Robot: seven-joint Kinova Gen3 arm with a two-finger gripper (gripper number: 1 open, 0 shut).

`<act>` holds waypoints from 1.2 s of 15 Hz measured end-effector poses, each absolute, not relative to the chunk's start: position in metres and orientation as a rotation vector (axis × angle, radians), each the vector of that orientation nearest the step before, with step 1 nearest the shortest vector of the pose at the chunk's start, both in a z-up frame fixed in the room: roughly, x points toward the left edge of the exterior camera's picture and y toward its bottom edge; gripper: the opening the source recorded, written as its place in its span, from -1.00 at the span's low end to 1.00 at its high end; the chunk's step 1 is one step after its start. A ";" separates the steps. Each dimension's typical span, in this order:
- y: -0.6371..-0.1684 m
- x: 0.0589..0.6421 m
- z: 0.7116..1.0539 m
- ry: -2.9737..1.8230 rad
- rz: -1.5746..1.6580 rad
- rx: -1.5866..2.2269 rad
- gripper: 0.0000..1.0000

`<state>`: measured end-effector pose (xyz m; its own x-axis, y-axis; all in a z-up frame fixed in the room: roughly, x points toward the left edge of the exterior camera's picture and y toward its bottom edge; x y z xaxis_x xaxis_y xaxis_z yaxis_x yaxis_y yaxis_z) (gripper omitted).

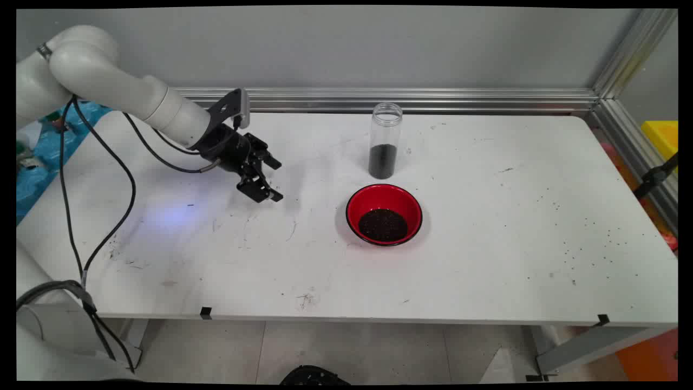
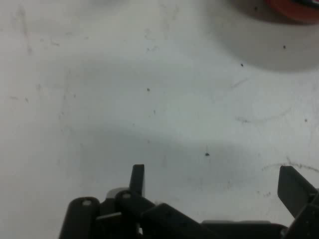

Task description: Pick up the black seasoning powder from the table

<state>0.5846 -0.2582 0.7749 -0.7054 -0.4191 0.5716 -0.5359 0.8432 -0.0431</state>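
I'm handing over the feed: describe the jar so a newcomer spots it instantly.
Start at the white table and find the red bowl of dark grains near its middle. Just behind it, toward the wall, stands the jar: tall, clear, lidless, upright, its lower part filled with black grains.

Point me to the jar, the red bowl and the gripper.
clear jar (image 1: 385, 140), main view, glass wall above the dark fill
red bowl (image 1: 360, 203), main view, left inner wall
gripper (image 1: 275, 180), main view, midway between fingertips

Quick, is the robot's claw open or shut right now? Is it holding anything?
Claw: open and holding nothing, over bare table to the left of the red bowl.
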 end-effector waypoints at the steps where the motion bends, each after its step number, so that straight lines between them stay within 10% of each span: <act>1: -0.261 0.584 0.776 -2.449 0.284 0.703 1.00; 18: -0.359 0.517 0.747 -2.241 0.342 0.635 1.00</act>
